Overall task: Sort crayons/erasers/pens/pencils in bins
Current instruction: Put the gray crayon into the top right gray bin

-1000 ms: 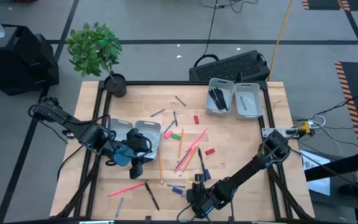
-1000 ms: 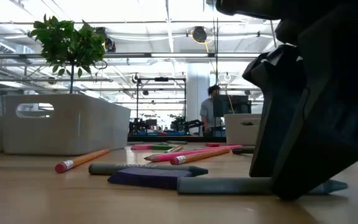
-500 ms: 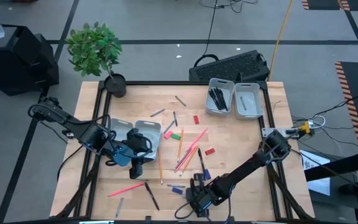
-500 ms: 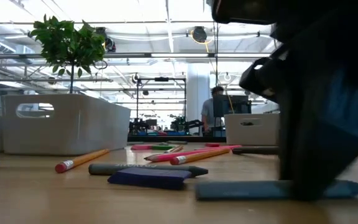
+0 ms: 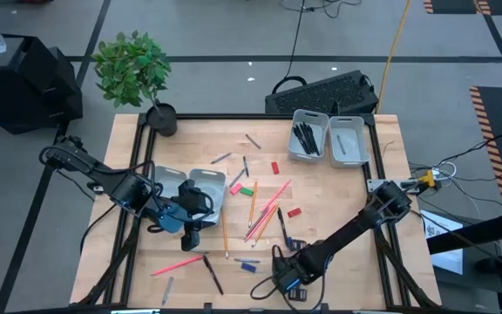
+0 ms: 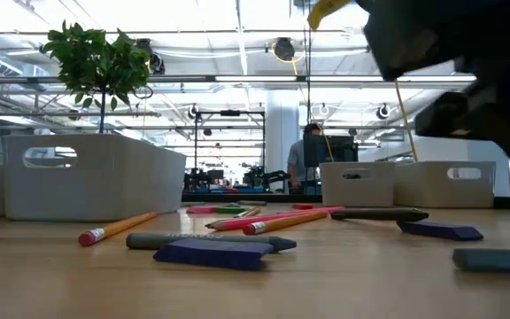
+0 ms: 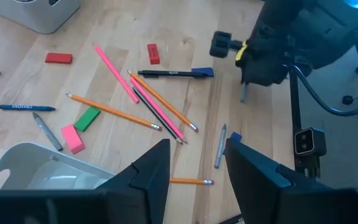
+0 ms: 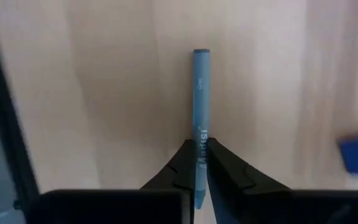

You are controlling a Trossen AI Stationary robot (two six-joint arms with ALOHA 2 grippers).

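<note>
A: Status of right claw [image 8: 199, 148]?
B: Found at the near edge of the bench [image 5: 338, 192], right of centre. Pinched shut on a blue-grey crayon [image 8: 201, 87], gripped at one end with most of the stick projecting ahead. Judged a sound hold for carrying, though lying flat, crosswise to the fingers
A: Contact with the bench?
B: Cannot be confirmed from the wrist view. Seen high at the right in the low view, but probably down at the bench
A: Left claw [image 7: 197, 171]?
B: Parked on the near side of the left pair of bins [image 5: 209, 172], partly open, nothing between the fingers. Judged waiting, kept out of the other arm's path
A: Destination for the crayon?
B: Most likely the far right pair of bins [image 5: 349, 119]. Black pens [image 5: 306, 137] already collected in the left tray of that pair, a single grey stick in the right one. Well apart from the crayon, hence a long carry across the bench
A: Remaining work?
B: Plenty. Pencils [image 5: 264, 218] crossed in the middle, erasers [image 5: 275, 167] scattered beside them, other crayons [image 5: 247, 261] near the front edge. Early stage, by appearance
</note>
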